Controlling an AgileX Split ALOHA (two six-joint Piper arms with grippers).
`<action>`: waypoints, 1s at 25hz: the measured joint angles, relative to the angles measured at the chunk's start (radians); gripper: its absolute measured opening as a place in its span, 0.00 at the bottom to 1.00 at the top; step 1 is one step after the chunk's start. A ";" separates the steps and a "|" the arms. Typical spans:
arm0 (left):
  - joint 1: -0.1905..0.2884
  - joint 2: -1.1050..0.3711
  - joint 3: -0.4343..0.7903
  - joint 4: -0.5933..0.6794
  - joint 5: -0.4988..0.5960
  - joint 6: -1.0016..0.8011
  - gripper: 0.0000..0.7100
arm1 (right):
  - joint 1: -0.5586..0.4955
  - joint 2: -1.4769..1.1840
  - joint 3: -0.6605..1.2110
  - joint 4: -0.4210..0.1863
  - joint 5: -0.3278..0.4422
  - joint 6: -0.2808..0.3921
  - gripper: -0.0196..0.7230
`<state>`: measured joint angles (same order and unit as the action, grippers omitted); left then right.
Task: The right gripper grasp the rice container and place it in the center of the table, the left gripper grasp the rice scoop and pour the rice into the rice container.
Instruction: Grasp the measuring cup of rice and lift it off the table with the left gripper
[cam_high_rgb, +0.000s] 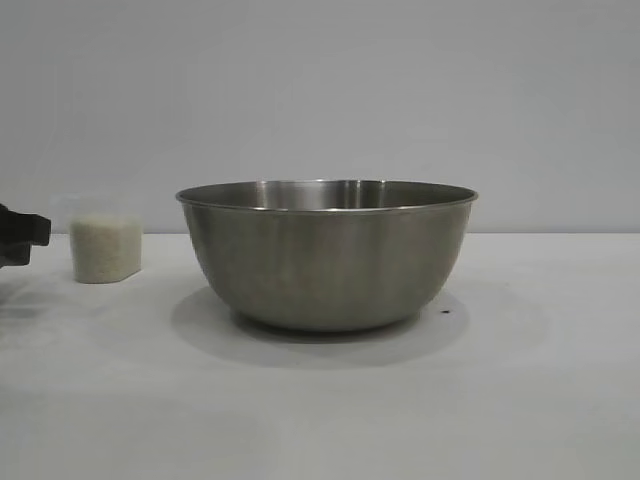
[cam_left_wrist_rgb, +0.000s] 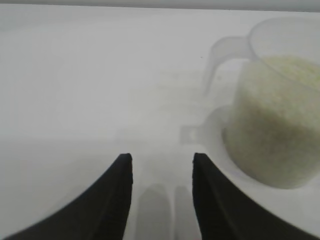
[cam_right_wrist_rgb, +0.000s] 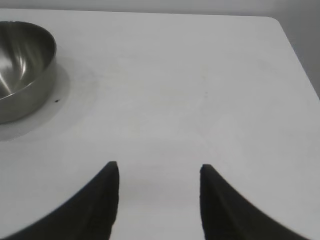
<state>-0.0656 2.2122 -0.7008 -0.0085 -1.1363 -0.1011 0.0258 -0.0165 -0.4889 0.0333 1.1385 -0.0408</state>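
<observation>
Left gripper (cam_left_wrist_rgb: 162, 172) spread, empty, low over tabletop (cam_high_rgb: 320, 420), nosing toward rice scoop (cam_high_rgb: 104, 248), looks lined up for handle grab. Scoop upright at far left, full of rice (cam_left_wrist_rgb: 280, 130), handle sideways toward gripper. Rice container (cam_high_rgb: 327, 252) mid-table, mouth up, ready for pour. Right gripper (cam_right_wrist_rgb: 159, 175) spread, empty, parked off right.

You've got a brushed silver rice container (cam_high_rgb: 327, 255), plain steel grey with soft vertical streaks and no pattern. The rice scoop (cam_high_rgb: 104, 245) is frosted see-through plastic, and the rice (cam_left_wrist_rgb: 280, 130) in it looks off-white, a bit creamy. Both the left gripper (cam_left_wrist_rgb: 162, 162) and right gripper (cam_right_wrist_rgb: 159, 172) are flat black. Your table (cam_high_rgb: 320, 410) is plain matte white.
</observation>
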 joint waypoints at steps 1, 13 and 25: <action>0.000 0.007 -0.007 0.002 0.000 0.000 0.34 | 0.000 0.000 0.000 0.000 0.000 0.000 0.46; 0.000 0.040 -0.071 0.011 0.000 0.000 0.34 | 0.000 0.000 0.000 0.000 0.000 0.000 0.46; 0.000 0.060 -0.109 0.026 0.000 0.000 0.34 | 0.000 0.000 0.000 0.000 0.000 0.000 0.46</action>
<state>-0.0656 2.2721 -0.8103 0.0172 -1.1363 -0.1015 0.0258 -0.0165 -0.4889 0.0333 1.1385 -0.0408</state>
